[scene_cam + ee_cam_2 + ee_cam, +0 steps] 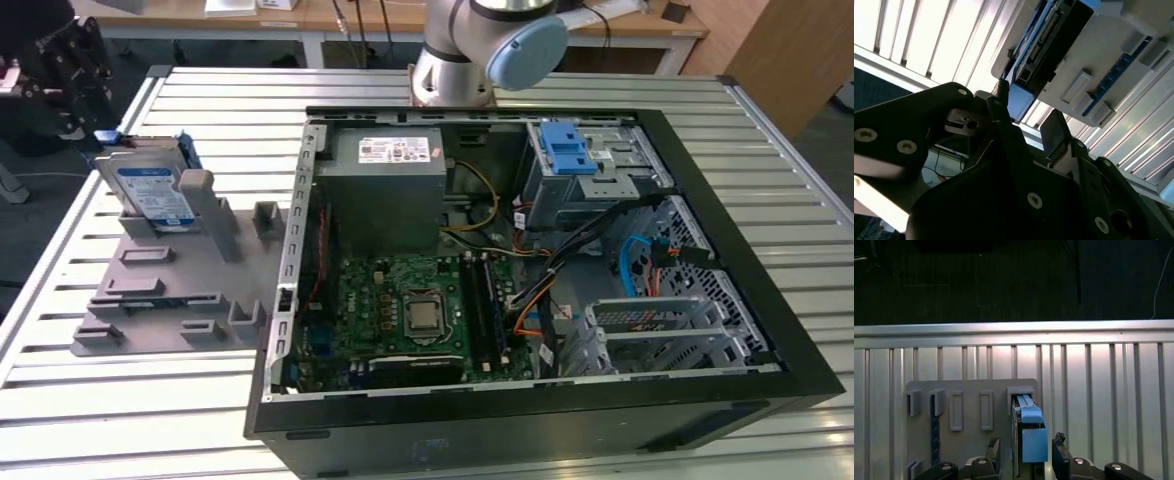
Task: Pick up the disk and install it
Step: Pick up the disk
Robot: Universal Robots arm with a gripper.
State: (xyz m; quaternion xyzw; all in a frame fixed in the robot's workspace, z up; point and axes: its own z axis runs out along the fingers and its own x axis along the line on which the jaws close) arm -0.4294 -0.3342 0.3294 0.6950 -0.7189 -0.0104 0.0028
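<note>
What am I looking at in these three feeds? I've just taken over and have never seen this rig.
The exterior view is from a camera off the arm, looking down on a slatted metal table. The pale column with the blue cap is the robot arm. On the table are an open computer case and a grey holder plate. The disk, in its blue carrier, stands upright in that plate. The two wrist views come from cameras riding on the arm. In the first wrist view the black tool is open, with one finger on either side of the disk, and it holds nothing. The second wrist view shows the tool's body up close, with the disk edge-on beyond it.
</note>
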